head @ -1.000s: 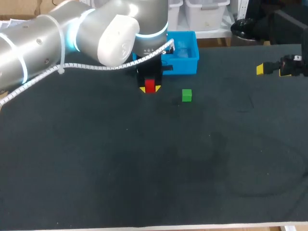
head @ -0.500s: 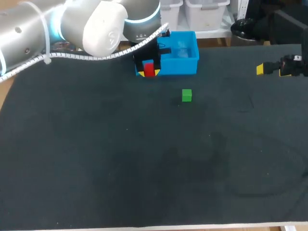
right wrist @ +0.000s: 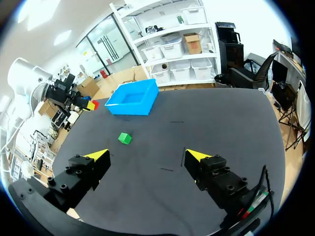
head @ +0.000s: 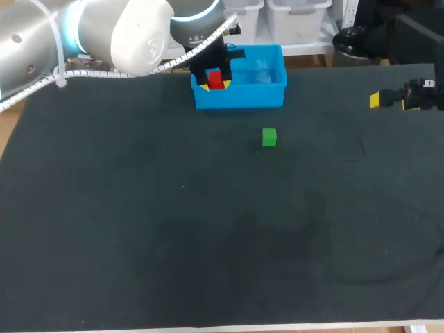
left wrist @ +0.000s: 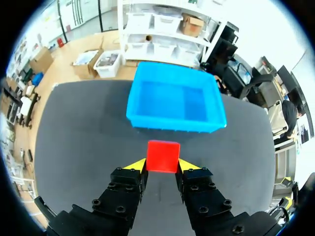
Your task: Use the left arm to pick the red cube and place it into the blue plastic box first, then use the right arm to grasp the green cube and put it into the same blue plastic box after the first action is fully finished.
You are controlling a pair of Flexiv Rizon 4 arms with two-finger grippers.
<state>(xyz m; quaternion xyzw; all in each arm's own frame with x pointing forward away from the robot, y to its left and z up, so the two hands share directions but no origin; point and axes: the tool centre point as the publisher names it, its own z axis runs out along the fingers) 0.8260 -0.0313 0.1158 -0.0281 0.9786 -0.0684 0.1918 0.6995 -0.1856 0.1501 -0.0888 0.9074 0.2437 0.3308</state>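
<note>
My left gripper (head: 215, 84) is shut on the red cube (head: 215, 79) and holds it in the air at the near left corner of the blue plastic box (head: 263, 78). From the left wrist, the red cube (left wrist: 163, 156) sits between the yellow fingertips of the left gripper (left wrist: 162, 165), and the blue box (left wrist: 172, 102) lies open just ahead. The green cube (head: 269, 137) rests on the dark table in front of the box. My right gripper (head: 394, 99) hangs open at the far right, away from both cubes. From the right wrist, the right gripper (right wrist: 147, 156) shows wide open, with the green cube (right wrist: 125, 138) and blue box (right wrist: 133, 98) ahead.
A dark mat (head: 208, 229) covers the whole table. The left arm (head: 83, 35) reaches in across the back left corner.
The left gripper has lifted the red cube off the table and carried it back toward the blue box, up to its near left corner. The right arm and green cube stayed still.
</note>
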